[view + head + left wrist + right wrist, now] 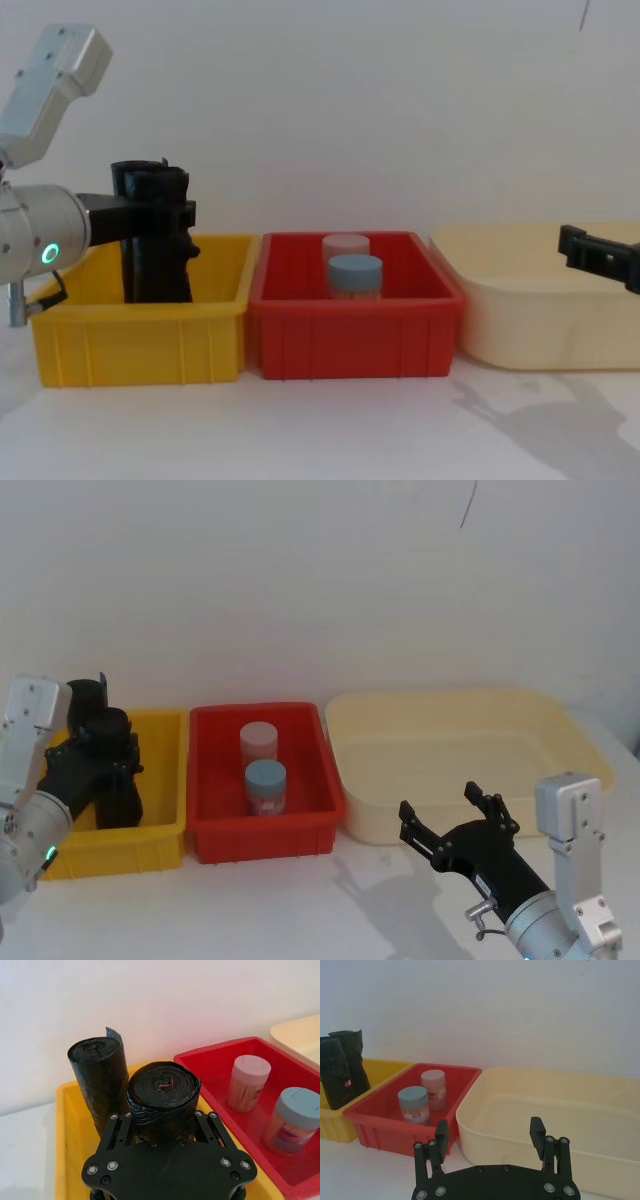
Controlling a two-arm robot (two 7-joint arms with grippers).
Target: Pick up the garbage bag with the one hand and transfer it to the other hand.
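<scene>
Nearest, low at the right of the head view, spread wide and empty over the white table (pixel 300 910): the right long black two-finger pincer (pixel 440 802). Farther back at the left edge, clenched around the garbage bag (pixel 162 1087), a shiny black crinkled plastic roll upright in the yellow plastic bin (pixel 120 850) beside a twin black roll (pixel 97 1072): the left black two-finger pincer (pixel 105 750). Probably light, firm-cored but slick and slightly squashy, so best gripped squarely across the cylinder's middle, top end left free for the handover.
</scene>
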